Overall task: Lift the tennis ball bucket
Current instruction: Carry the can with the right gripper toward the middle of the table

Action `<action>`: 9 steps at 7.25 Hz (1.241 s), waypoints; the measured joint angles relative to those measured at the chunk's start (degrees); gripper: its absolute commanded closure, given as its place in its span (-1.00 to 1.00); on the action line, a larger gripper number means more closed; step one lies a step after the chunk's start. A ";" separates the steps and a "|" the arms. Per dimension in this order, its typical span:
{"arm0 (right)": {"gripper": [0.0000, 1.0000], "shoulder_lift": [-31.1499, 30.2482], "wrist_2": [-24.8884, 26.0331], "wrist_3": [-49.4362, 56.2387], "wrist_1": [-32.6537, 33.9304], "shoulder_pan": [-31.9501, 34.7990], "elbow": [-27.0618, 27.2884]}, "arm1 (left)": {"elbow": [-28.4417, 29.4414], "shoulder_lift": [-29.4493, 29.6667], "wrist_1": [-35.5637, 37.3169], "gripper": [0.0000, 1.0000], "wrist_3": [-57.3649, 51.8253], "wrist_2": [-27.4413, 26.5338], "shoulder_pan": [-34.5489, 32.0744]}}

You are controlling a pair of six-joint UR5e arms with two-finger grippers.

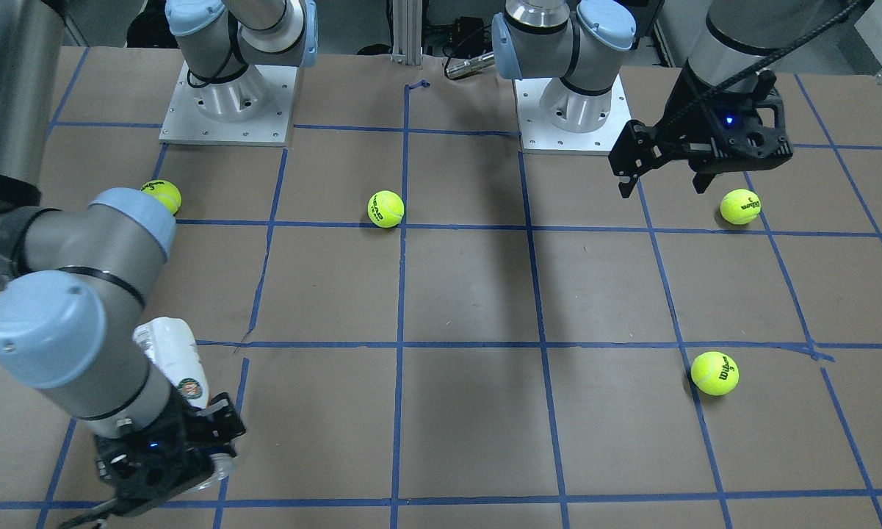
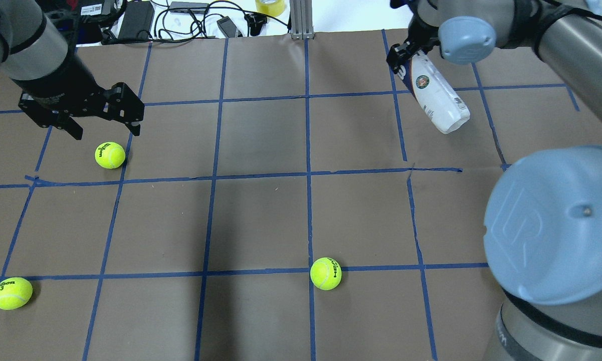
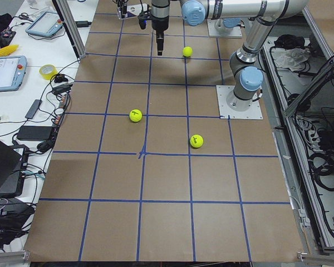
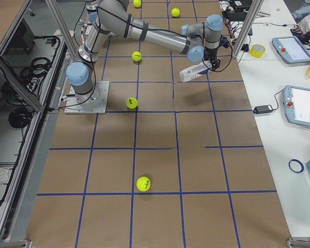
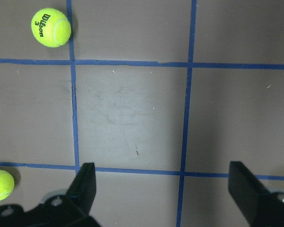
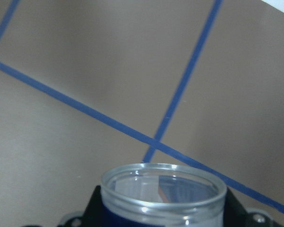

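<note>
At far right of the table, by the operators' edge, the right gripper is clamped on one end of the tennis ball bucket. The bucket is held at a slant with its free end pointing back toward the robot, and in the right side view it appears clear of the brown paper, w/ a shadow under it.

Bucket looks: a slim cylinder, mostly white label with a round emblem partway along and a navy band near the gripped end. The gripped end is clear plastic. The right wrist cam looks along it to a clear round rim; can't tell if it's open or lidded. No balls visible inside.

Left gripper hangs over the table's left side, jaws spread wide w/ nothing between them, well apart from the bucket. One tennis ball lies just beside and below its fingertips, not touching. A second ball sits on the left side, a bit nearer the robot, and a third on a blue tape line around mid-table. A fourth shows in the front view, beyond the right arm's elbow.
</note>
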State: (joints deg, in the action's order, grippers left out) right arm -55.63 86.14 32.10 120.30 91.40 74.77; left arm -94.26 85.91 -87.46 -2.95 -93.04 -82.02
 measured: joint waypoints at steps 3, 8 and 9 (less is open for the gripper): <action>0.53 -0.82 0.07 10.22 -0.13 11.59 0.26 | 1.49 -0.15 0.12 -1.00 -0.11 -0.45 5.85; 0.55 2.59 2.32 26.61 4.26 27.84 0.23 | 2.26 -0.13 0.13 -1.00 -0.12 -0.54 8.65; 0.55 3.48 2.07 29.83 5.85 29.46 0.23 | 2.28 -0.13 0.13 -1.00 -0.12 -0.65 8.68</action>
State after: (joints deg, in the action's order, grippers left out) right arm -52.15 88.20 61.93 126.16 120.86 75.00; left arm -91.99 85.78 -87.33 -3.08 -93.69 -73.33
